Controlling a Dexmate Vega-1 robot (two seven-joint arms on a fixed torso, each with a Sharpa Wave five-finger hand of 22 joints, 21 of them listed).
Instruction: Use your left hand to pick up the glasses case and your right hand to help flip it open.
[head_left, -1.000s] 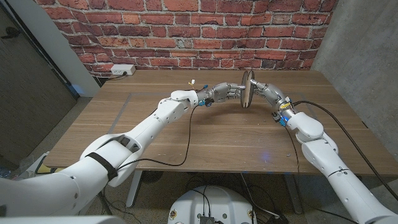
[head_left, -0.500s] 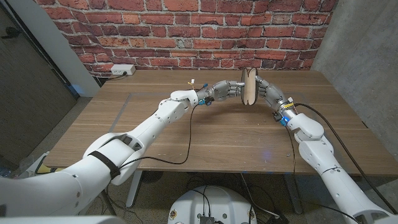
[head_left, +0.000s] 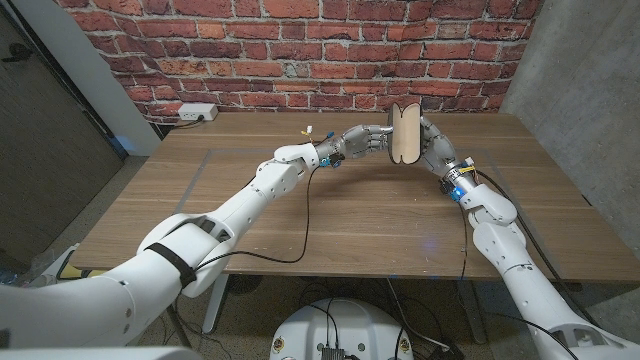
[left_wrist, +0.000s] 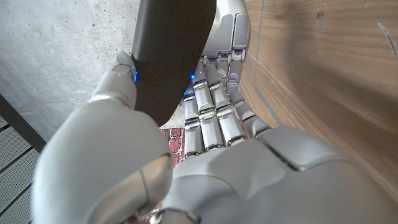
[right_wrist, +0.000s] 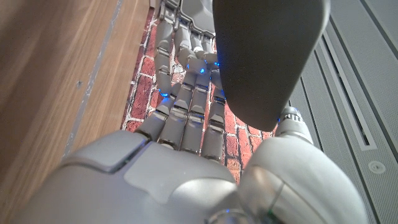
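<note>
1. Above the far middle of the wooden table (head_left: 330, 215), at about 1 o'clock from its centre, the left hand (head_left: 365, 141) is seen closed around the glasses case (head_left: 405, 134), a flat tan oval case with a dark outer shell, held clear of the tabletop and standing on edge.
2. From the left wrist view, the dark shell of the case (left_wrist: 171, 53) is shown caught between the thumb and the fingers (left_wrist: 214, 121) of the left hand (left_wrist: 205, 162), so a firm grasp is judged.
3. At 3 o'clock of the case, the right hand (head_left: 432, 150) is pressed against the opposite side; in the right wrist view its fingers (right_wrist: 186, 102) reach up beside the dark shell (right_wrist: 267, 56), and the case is taken to be gripped by this hand (right_wrist: 168, 174) too.
4. The pick-up is judged done, since the case is lifted and shared between both hands.
5. Whether the lid has parted cannot be told; a thin dark line down the tan face may be the seam.
6. The flip-open is judged to remain, at least in part.
</note>
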